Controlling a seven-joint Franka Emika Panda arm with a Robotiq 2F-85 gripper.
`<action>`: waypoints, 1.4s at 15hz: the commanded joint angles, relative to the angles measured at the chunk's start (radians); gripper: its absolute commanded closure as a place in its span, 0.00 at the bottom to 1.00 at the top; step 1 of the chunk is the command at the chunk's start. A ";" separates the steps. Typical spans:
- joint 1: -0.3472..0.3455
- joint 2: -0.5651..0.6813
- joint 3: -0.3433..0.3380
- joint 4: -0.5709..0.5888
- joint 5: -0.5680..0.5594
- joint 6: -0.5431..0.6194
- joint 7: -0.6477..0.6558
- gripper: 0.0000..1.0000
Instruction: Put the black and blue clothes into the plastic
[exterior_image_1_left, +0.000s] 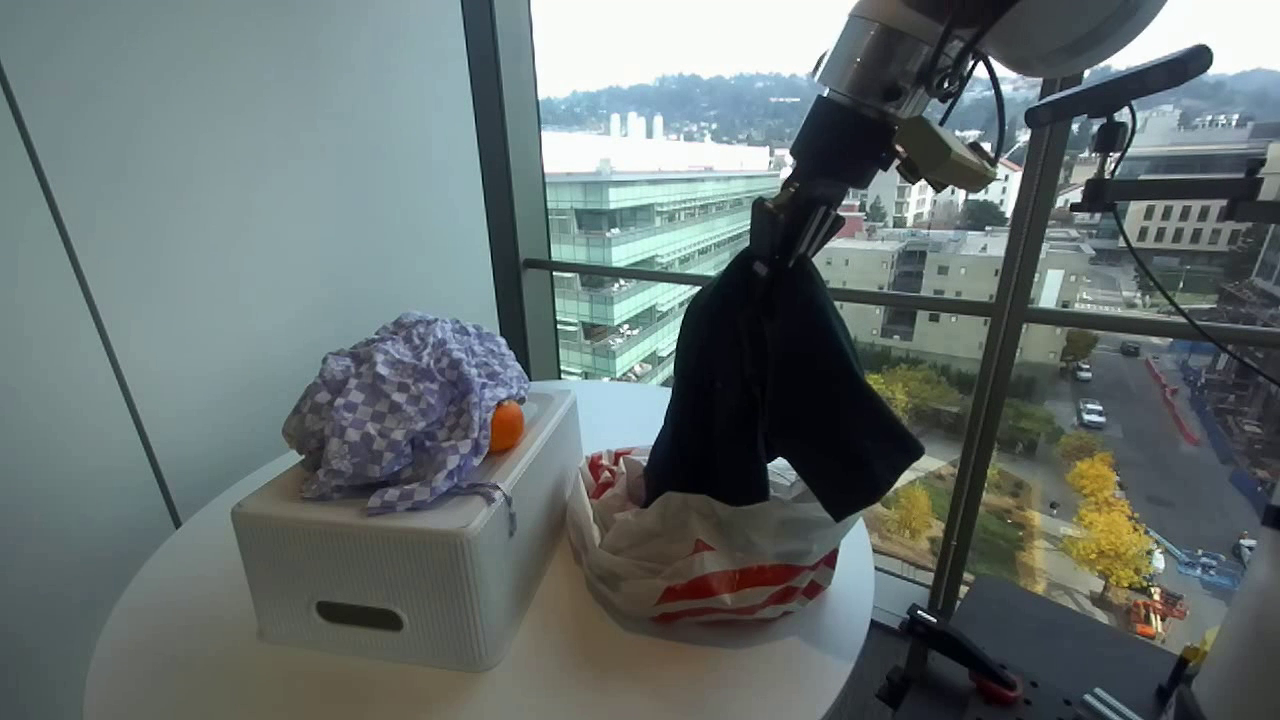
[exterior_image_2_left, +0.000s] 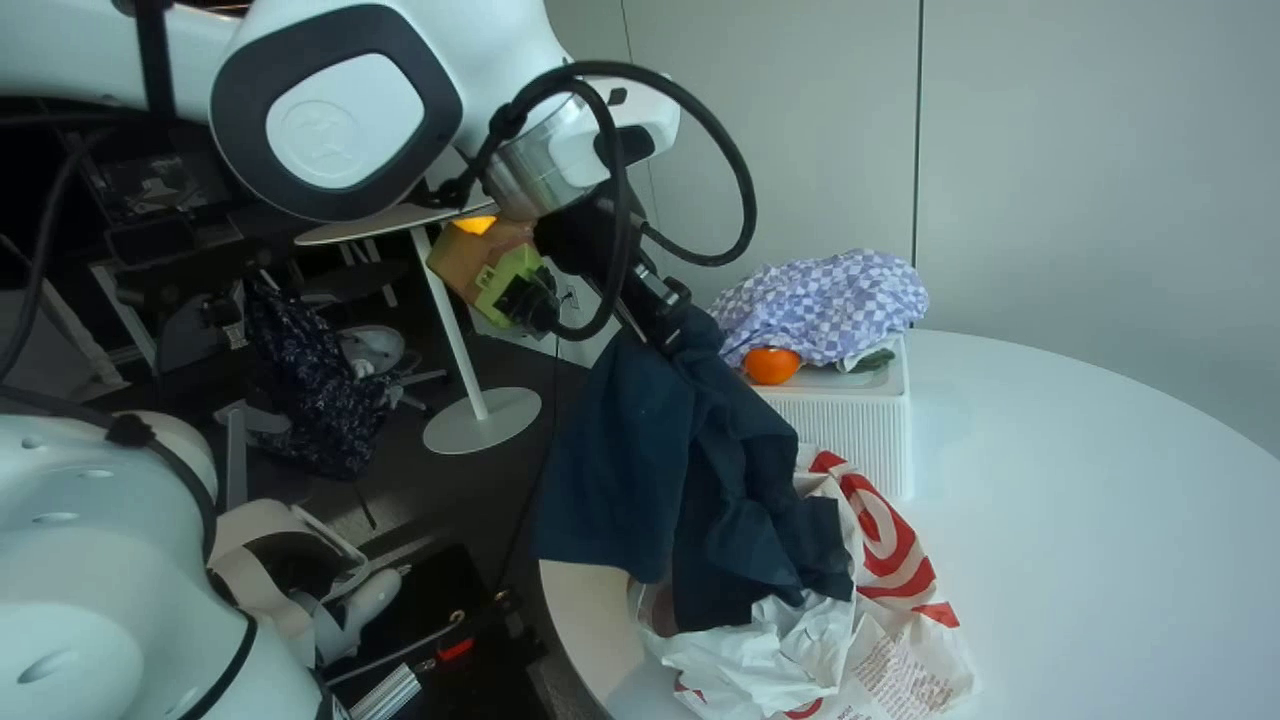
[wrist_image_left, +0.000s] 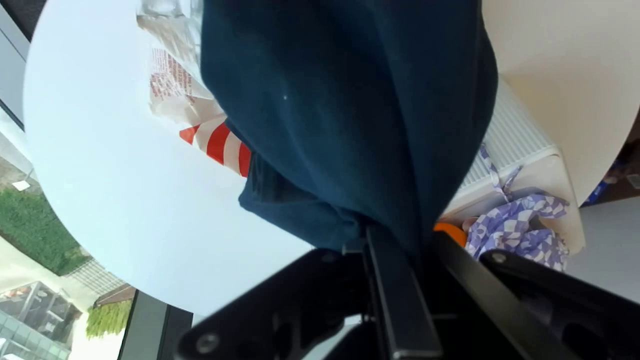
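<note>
Jaws pressed together on the gathered top of the black garment (exterior_image_1_left: 720, 390). Garment hangs directly below them, long axis near vertical, lower end apparently partly within the mouth of the plastic bag (exterior_image_1_left: 700, 565), near an edge of the surface (exterior_image_2_left: 1080, 500). One flap spreads past the bag's rim toward that edge; judged liable to fall outside on release. Count: garments two, the checked garment (exterior_image_1_left: 410, 400) lying on the white box (exterior_image_1_left: 410, 560); bag one; box one; orange item (exterior_image_1_left: 507, 427) one.
</note>
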 joint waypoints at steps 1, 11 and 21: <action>0.025 0.062 0.022 0.001 -0.016 0.031 -0.010 0.95; 0.002 0.184 0.139 -0.001 -0.149 0.107 0.030 0.94; -0.162 0.188 0.352 0.025 -0.597 0.247 0.210 0.93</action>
